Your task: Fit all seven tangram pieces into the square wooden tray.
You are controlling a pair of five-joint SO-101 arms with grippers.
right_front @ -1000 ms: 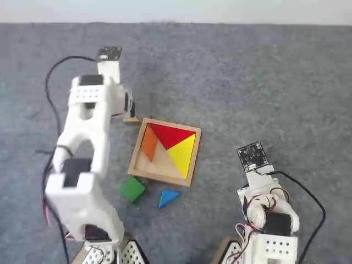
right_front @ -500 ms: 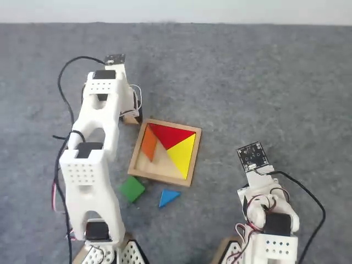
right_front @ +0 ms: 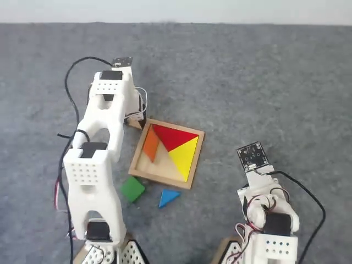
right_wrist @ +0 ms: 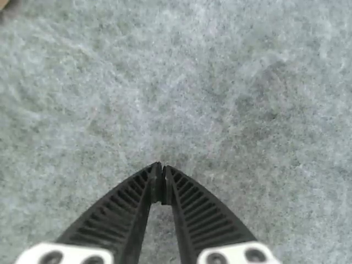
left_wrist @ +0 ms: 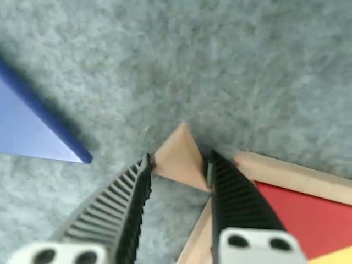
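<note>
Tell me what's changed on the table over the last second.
The left arm swung toward the tray; its pincer now sits around the small wooden triangle at the tray's far corner. The tray was nudged slightly toward the right arm. The right arm, green square and blue triangle stayed put.

Blue piece (left_wrist: pixel 22 126) cropped at edge, tray (left_wrist: pixel 291 175) too (left wrist view)

I count one wooden tray (right_front: pixel 197 160). Three pieces lie in it: one red triangle (right_front: pixel 173 136), one yellow triangle (right_front: pixel 184 157) and one orange piece (right_front: pixel 150 144). Four pieces lie out on the grey mat (right_front: pixel 275 82): one green square (right_front: pixel 132 188), one small blue triangle (right_front: pixel 168 197), one light wood triangle (left_wrist: pixel 180 159) and one more blue piece (left_wrist: pixel 27 126). That makes seven pieces. I have two arms, a left arm (right_front: pixel 99 143) and a right arm (right_front: pixel 267 220).
</note>
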